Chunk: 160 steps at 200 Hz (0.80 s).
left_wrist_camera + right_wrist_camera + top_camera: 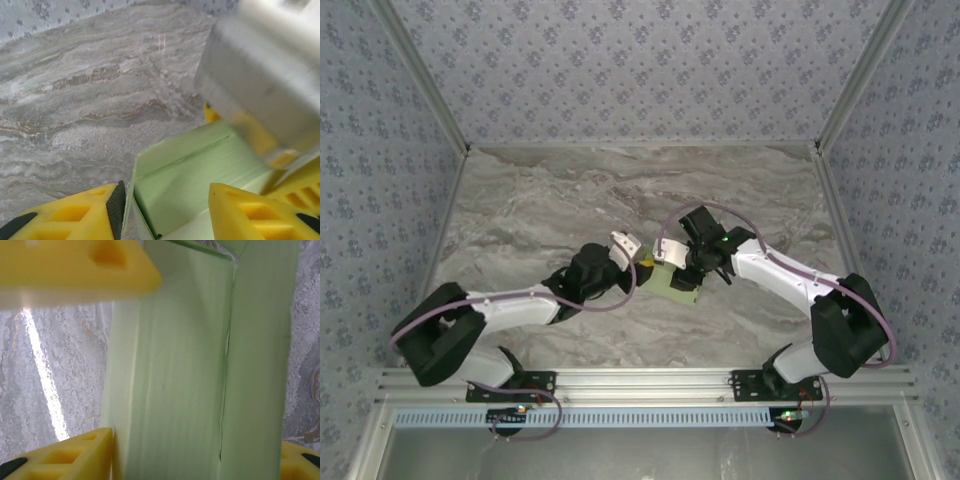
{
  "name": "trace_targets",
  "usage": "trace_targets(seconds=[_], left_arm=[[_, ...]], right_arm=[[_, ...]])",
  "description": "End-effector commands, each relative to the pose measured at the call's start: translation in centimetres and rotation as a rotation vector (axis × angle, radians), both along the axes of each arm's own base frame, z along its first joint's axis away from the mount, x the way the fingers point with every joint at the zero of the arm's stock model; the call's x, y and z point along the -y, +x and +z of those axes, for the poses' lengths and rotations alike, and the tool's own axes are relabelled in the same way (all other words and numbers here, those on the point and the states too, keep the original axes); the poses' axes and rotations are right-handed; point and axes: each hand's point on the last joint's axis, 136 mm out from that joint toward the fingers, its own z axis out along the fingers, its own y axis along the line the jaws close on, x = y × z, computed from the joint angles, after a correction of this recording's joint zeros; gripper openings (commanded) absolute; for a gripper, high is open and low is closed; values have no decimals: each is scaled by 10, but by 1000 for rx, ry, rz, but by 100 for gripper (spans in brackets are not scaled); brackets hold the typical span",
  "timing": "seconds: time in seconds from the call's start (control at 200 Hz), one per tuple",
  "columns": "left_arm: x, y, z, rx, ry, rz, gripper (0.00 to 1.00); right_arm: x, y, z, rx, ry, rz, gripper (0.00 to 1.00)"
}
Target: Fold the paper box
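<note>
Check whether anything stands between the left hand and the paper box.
Nothing visible does. The left hand has its yellow fingers on either side of the paper box wall, with no other thing in the gap.

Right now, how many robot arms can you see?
2. The left arm reaches in from bottom left, the right arm from bottom right; both meet at the green paper box.
</note>
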Motion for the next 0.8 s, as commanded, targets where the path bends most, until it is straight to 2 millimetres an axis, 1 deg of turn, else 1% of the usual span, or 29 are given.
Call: trace_targets(seconds=[0.0,0.07,0.155,0.245,0.325,0.415,0.46,0.525,0.585,0.65,0.7,0.735,0.78,0.795], left_arm=[[-8,-12,33,9,-101,-20,53],[-22,-14,41,5,-132,17,60],[-44,-11,45,-24,-173,115,75],[-57,-14,45,-32,-164,135,81],[-64,-17,41,-39,-146,131,84],[-72,-13,32,-88,-129,164,82],[-76,-10,27,-122,-123,187,78],[-78,-7,23,-157,-116,208,70],[-76,-8,22,-180,-127,204,68],[-69,-13,24,-184,-151,155,66],[-69,-12,24,-181,-155,157,60],[-74,-7,20,-186,-146,201,57],[-89,4,10,-218,-133,319,57],[-95,9,6,-227,-129,361,55]], right_arm=[[-1,-9,-2,-1,-38,89,54],[-1,-8,-1,17,-49,106,54],[-2,-7,2,43,-53,131,54],[-7,-7,5,70,-44,165,54],[-12,-8,7,97,-38,203,54],[-14,-9,5,123,-54,246,54],[-13,-8,4,134,-64,256,54],[-12,-4,5,149,-74,253,54],[-11,-1,5,159,-77,246,54],[-10,1,6,159,-73,243,55],[-10,-1,6,153,-68,250,55],[-9,-2,5,147,-67,255,55],[-9,-4,4,137,-64,266,55],[-9,-5,4,135,-62,269,55]])
